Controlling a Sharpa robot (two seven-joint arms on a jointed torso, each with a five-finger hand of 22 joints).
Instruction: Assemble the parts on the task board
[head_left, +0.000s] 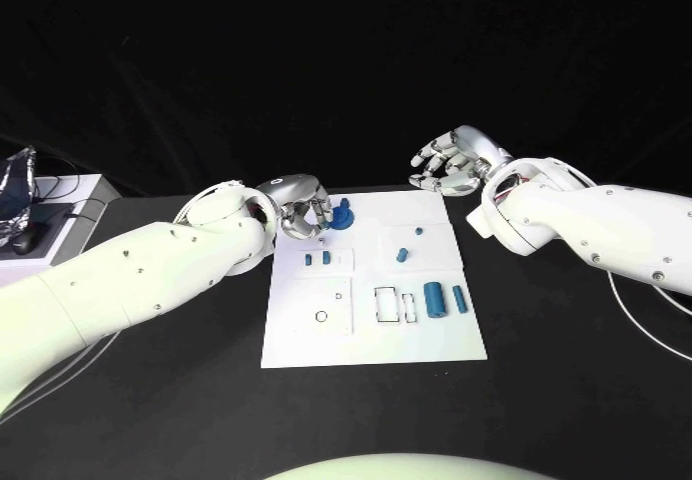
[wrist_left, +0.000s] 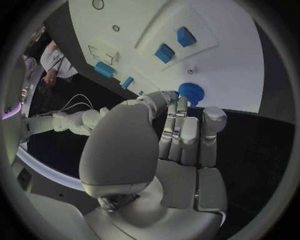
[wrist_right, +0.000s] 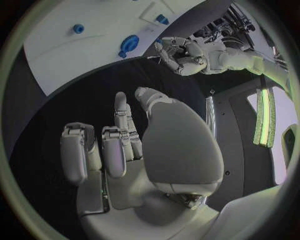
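The white task board (head_left: 368, 340) lies in the middle of the black table. A round blue part (head_left: 342, 215) stands at its far left corner, seen close up (wrist_left: 190, 93) and from the other side (wrist_right: 129, 43). My left hand (head_left: 299, 212) hovers right beside that part with its fingers (wrist_left: 181, 130) stretched toward it; a small gap shows between them and it holds a small blue piece between thumb and fingertips. My right hand (head_left: 453, 160) hangs off the board's far right corner, loosely curled and empty (wrist_right: 125, 150). Two blue cylinders (head_left: 446, 298), two small blue blocks (head_left: 319, 258) and two blue pegs (head_left: 410, 243) sit on the board.
A rectangular slot (head_left: 389, 305) and a small ring (head_left: 320, 318) mark the board's near half. A white box with a foil-wrapped object (head_left: 20, 200) stands at the table's far left edge. Black table surrounds the board on all sides.
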